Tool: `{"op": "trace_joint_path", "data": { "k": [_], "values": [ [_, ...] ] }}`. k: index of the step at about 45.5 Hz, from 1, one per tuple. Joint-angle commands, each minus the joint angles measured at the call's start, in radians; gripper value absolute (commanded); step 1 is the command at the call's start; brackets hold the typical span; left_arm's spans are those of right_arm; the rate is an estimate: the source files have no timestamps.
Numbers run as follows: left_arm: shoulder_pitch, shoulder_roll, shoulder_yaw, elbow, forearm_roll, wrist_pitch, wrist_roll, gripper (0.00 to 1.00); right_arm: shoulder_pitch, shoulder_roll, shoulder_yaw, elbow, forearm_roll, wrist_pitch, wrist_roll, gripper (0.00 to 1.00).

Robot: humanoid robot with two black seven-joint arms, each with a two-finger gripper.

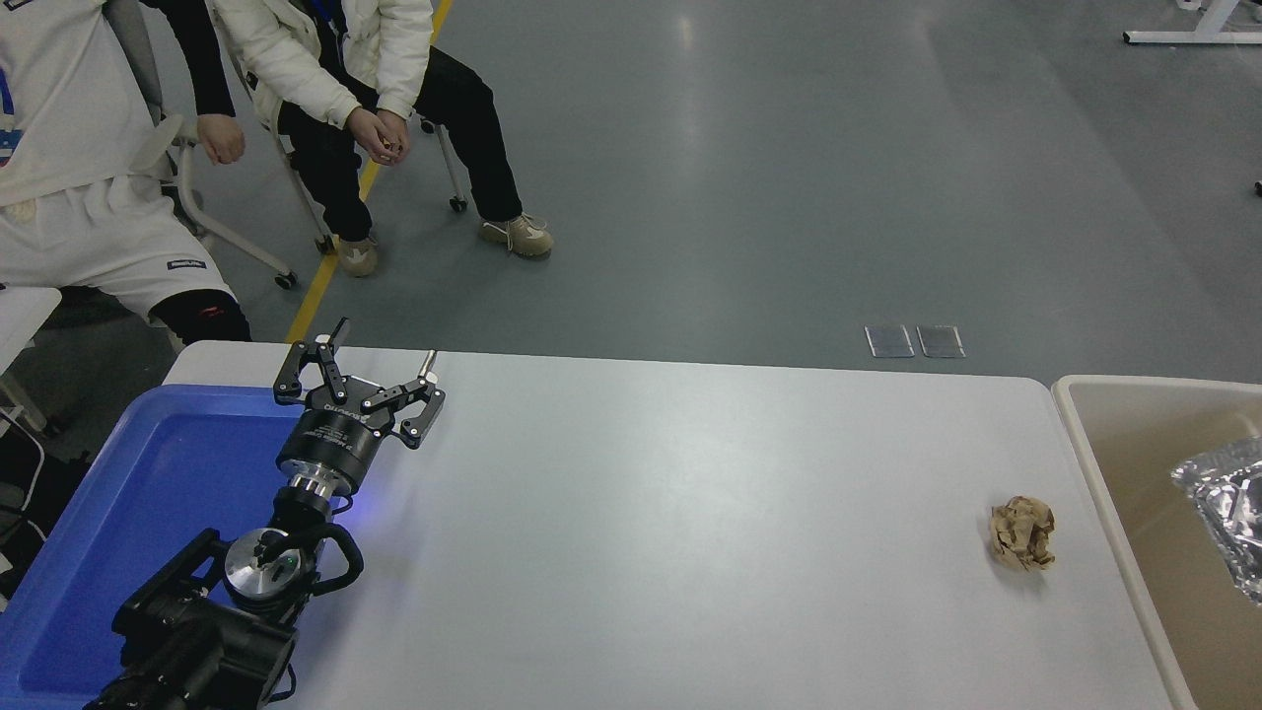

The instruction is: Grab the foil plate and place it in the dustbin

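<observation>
Now foil plate (pixel 1226 513) inside dustbin (pixel 1104 463) at right edge of frame, left tool (pixel 357 373) parked lower left over blue tray (pixel 118 513), fingers apart, brown paper ball (pixel 1022 532) on bench (pixel 690 532) beside the bin

One foil plate (pixel 1226 513), one dustbin (pixel 1104 473), one paper ball (pixel 1022 532).

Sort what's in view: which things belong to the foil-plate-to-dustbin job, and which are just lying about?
Job items:
foil plate, inside the bin at the right edge
dustbin

Lying about:
crumpled brown paper ball on the white table
blue plastic tray
parked left gripper, open
</observation>
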Motion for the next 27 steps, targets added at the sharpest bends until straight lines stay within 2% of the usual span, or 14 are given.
{"op": "trace_joint_path", "data": {
  "k": [1, 11, 13, 16, 19, 22, 27],
  "values": [
    [0.000, 0.000, 0.000, 0.000, 0.000, 0.000, 0.000, 0.99, -0.031, 0.022, 0.013, -0.001, 0.001, -0.014, -0.003, 0.00],
    [0.000, 0.000, 0.000, 0.000, 0.000, 0.000, 0.000, 0.99, -0.031, 0.021, 0.014, -0.001, 0.001, -0.031, -0.003, 0.00],
    [0.000, 0.000, 0.000, 0.000, 0.000, 0.000, 0.000, 0.99, -0.029, 0.021, 0.016, -0.001, 0.001, -0.037, -0.003, 0.20],
    [0.000, 0.000, 0.000, 0.000, 0.000, 0.000, 0.000, 0.99, -0.029, 0.021, 0.016, 0.000, 0.006, -0.051, -0.003, 0.58],
    [0.000, 0.000, 0.000, 0.000, 0.000, 0.000, 0.000, 0.99, -0.029, 0.021, 0.016, 0.003, 0.006, -0.060, -0.003, 0.82],
    [0.000, 0.000, 0.000, 0.000, 0.000, 0.000, 0.000, 0.99, -0.026, 0.016, 0.016, 0.003, 0.006, -0.063, -0.003, 0.97],
    [0.000, 0.000, 0.000, 0.000, 0.000, 0.000, 0.000, 0.99, -0.014, 0.012, 0.014, 0.016, 0.006, -0.054, -0.003, 0.99]
  ]
}}
